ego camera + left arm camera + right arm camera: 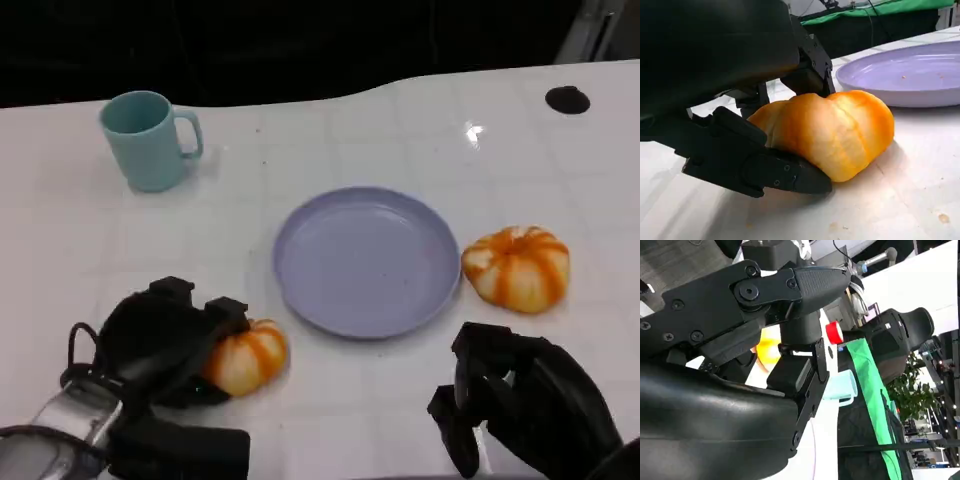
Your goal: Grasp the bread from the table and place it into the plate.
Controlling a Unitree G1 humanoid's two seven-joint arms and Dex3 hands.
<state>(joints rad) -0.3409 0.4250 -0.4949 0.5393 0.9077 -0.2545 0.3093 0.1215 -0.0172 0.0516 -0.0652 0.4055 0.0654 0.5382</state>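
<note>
Nearest the head camera, the right hand (pixel 520 405) sits at the near right of the white table (pixel 400 120), its fingers curled in on nothing and touching no object; the right wrist view shows those black fingers (pixel 790 285) bent close together with nothing between them. At the near left the left hand (pixel 165 345) wraps an orange-and-cream bread roll (pixel 247 356). In the left wrist view the fingers (pixel 765 170) lie under and behind the roll (pixel 832 130) while it rests on the table top, so the hand grips it with the roll not lifted clear of the surface.

By size, the table comes first, a white tiled surface running to a dark far edge. Next is the lilac plate (pixel 365 260), round and shallow, in the middle of the table, just to the right of and beyond the gripped roll; in the left wrist view its rim (pixel 900 97) stands close behind the roll without touching it. A teal mug (pixel 148 138) stands upright at the far left, handle to the right, well apart from the plate. A second bread roll (pixel 517 267), striped orange and white, lies just beside the plate's right rim. Smallest is a black round mark (pixel 567 99) at the far right of the table.
</note>
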